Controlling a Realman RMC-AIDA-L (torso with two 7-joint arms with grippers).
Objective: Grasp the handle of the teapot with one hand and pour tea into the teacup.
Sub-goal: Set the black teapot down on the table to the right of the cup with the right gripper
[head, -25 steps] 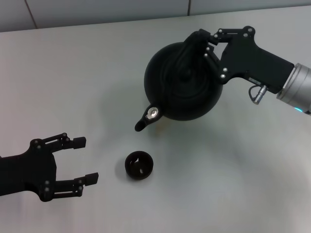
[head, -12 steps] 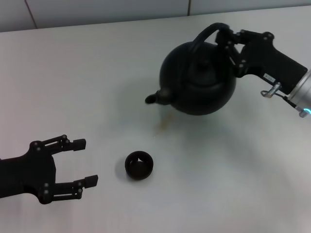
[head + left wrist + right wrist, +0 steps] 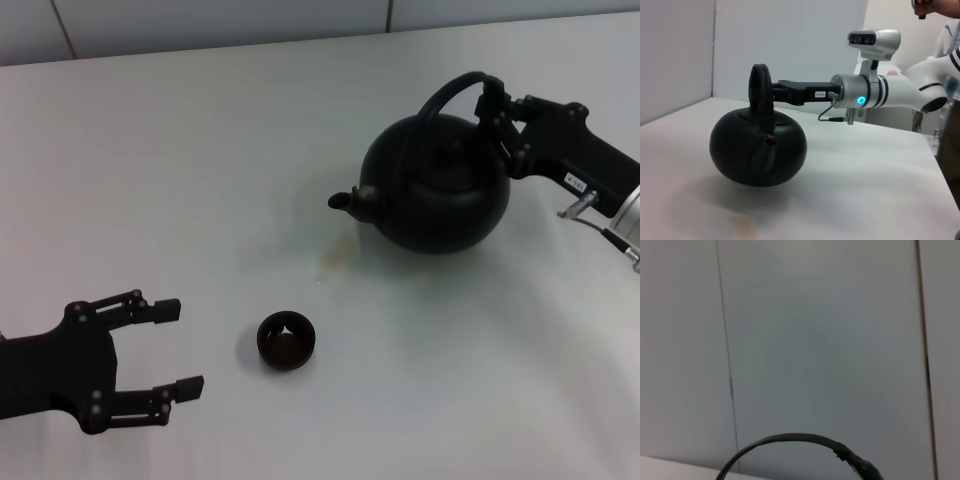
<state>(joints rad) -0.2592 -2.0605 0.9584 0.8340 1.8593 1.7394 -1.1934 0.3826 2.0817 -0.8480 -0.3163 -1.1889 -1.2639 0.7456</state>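
Note:
The round black teapot (image 3: 435, 190) stands upright at the right of the table, its short spout (image 3: 343, 200) pointing toward the middle. My right gripper (image 3: 497, 108) is shut on the arched handle (image 3: 452, 90) near its top. The left wrist view shows the teapot (image 3: 757, 147) very low over the table, with the handle (image 3: 760, 85) held from behind; I cannot tell whether it touches down. A thin arc of the handle (image 3: 790, 439) crosses the right wrist view. The small black teacup (image 3: 286, 340) sits well to the front left of the spout. My left gripper (image 3: 168, 347) is open, left of the cup.
A faint brownish stain (image 3: 335, 258) marks the white table (image 3: 200, 180) between spout and cup. A wall runs along the table's far edge. A person (image 3: 947, 30) stands behind the right arm in the left wrist view.
The teapot has swung from tilted, spout down toward the cup, back to upright, and has moved right and away from the cup. The left gripper has barely shifted.

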